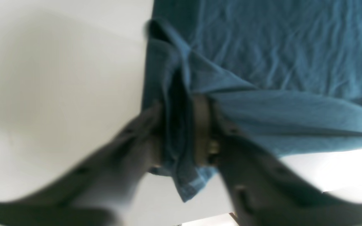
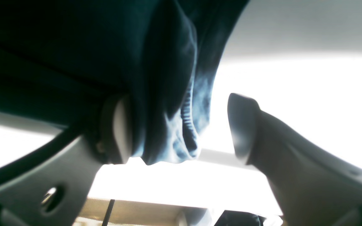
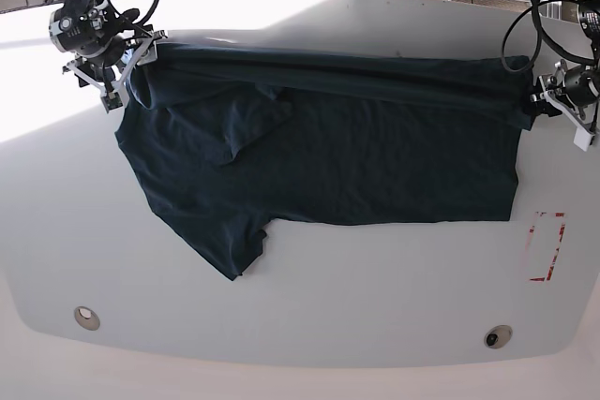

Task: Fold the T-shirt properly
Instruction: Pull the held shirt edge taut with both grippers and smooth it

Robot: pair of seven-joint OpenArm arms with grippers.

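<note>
The dark navy T-shirt (image 3: 356, 147) lies spread across the white table (image 3: 300, 306), with its far edge folded over into a long strip. One short sleeve points toward the near left. In the base view my right gripper (image 3: 127, 72) stands at the strip's left end and my left gripper (image 3: 542, 105) at its right end. In the right wrist view the right gripper (image 2: 181, 125) is open: the T-shirt (image 2: 74, 47) hangs against one pad, clear of the other. In the blurred left wrist view the left gripper (image 1: 178, 108) has its jaws parted around a loose bunch of the T-shirt (image 1: 278, 47).
A red rectangular outline (image 3: 547, 245) is marked on the table at the near right. Two round fittings (image 3: 86, 317) (image 3: 498, 335) sit near the front edge. Cables and equipment lie beyond the far edge.
</note>
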